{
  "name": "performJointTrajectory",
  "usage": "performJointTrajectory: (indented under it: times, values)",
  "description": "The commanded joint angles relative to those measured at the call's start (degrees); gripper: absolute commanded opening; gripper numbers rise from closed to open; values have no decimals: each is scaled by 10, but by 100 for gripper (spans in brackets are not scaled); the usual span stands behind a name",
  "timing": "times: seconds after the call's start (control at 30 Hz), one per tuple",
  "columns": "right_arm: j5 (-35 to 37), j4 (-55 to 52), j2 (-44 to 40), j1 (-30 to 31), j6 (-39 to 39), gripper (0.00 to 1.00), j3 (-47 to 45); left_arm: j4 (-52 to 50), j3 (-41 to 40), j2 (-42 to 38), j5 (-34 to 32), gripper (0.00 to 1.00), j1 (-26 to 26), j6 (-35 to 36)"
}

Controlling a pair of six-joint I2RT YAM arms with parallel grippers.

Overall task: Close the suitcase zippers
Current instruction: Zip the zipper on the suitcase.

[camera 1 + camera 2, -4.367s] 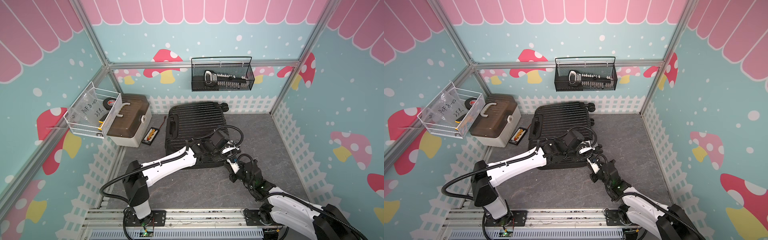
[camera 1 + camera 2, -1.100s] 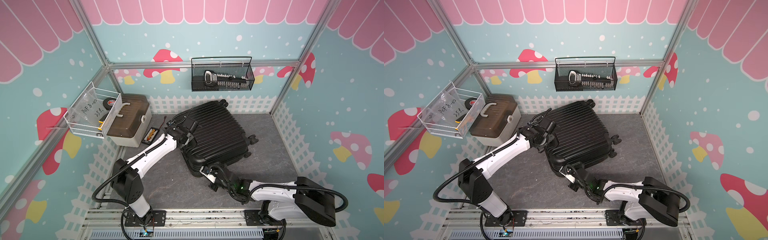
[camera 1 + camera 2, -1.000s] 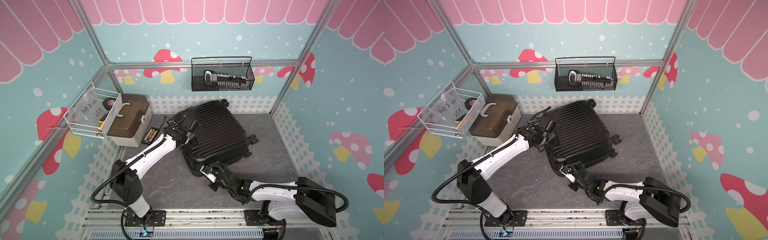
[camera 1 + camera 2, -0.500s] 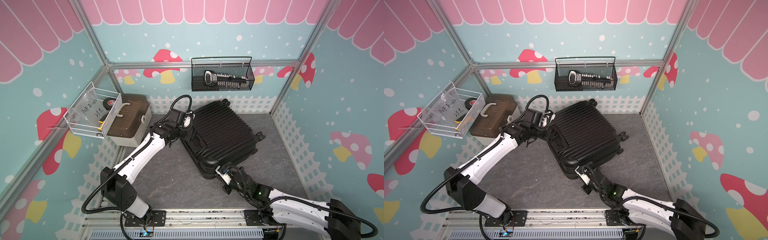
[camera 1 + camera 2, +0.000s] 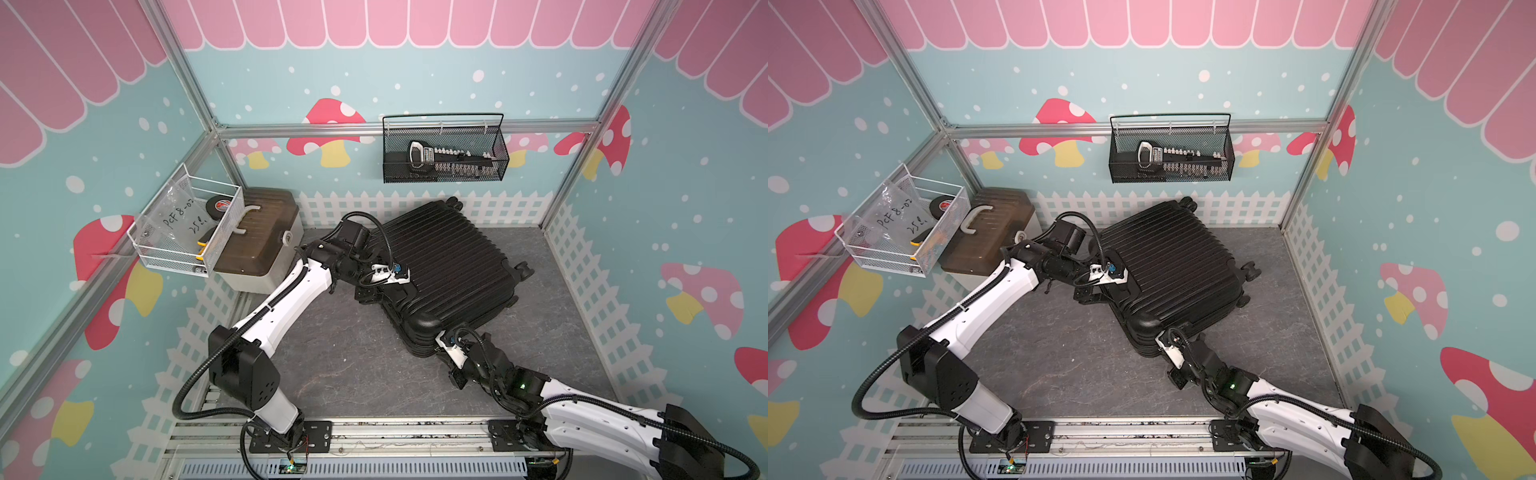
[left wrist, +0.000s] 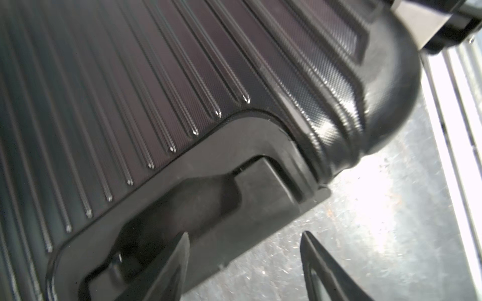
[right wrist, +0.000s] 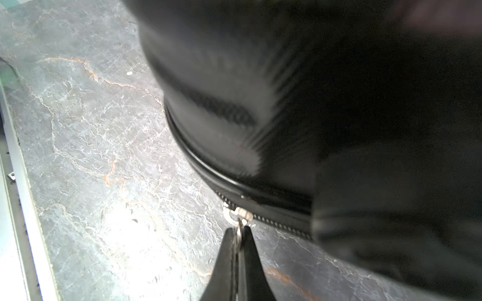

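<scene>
Your wrist cameras carry what the overhead pair cannot. In the right wrist view, the right gripper (image 7: pixel 239 231) is pinched tight on the small silver zipper pull (image 7: pixel 238 215). The zipper track (image 7: pixel 281 224) runs along the case's seam just above the grey floor (image 7: pixel 91 156). From the top views that pull is too small to make out.

The left wrist view gives you the recessed handle (image 6: pixel 208 198) set into the ribbed shell. The top views show this only as a dark edge under the wrist.

In both top views the suitcase (image 5: pixel 449 266) lies flat with its ribbed shell up. It sits askew in the middle of the floor towards the far wall, with its wheels to the right.

Your right arm stretches low from the near right, its tip at the suitcase's near corner. Your left arm rises from the near left, elbow bent, wrist tipped down over the case's left edge.

The left gripper (image 6: pixel 245 233) stands well parted and holds nothing. One finger is over the handle recess and the other over bare floor. You cannot tell whether either finger touches.
</scene>
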Motion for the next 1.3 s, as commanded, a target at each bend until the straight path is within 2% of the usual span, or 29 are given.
performJointTrajectory:
  times: [0.0, 0.23, 0.37, 0.5, 0.67, 0.83, 1.07, 1.27]
  values:
    - [3, -4, 0, -8, 9, 0, 13, -19, 27, 34, -34, 67, -8, 110]
    - [32, -35, -13, -11, 14, 0, 25, -7, 27, 72, -150, 63, -42, 133]
    - [78, -94, -30, -11, 24, 0, 49, -13, -14, 40, -201, 49, -61, 112]
    - [127, -136, -55, -11, 30, 0, 66, -28, -71, -7, -231, 43, -78, 90]
    - [159, -164, -63, -11, 36, 0, 80, -93, -95, -42, -224, 44, -104, 52]
    - [189, -184, -68, -11, 47, 0, 90, -195, -50, -44, -182, 47, -123, 13]
    - [166, -176, -67, -11, 40, 0, 89, -176, 6, -7, -228, 57, -100, 16]
    - [154, -162, -62, -11, 43, 0, 81, -132, 20, 45, -254, 56, -96, 27]
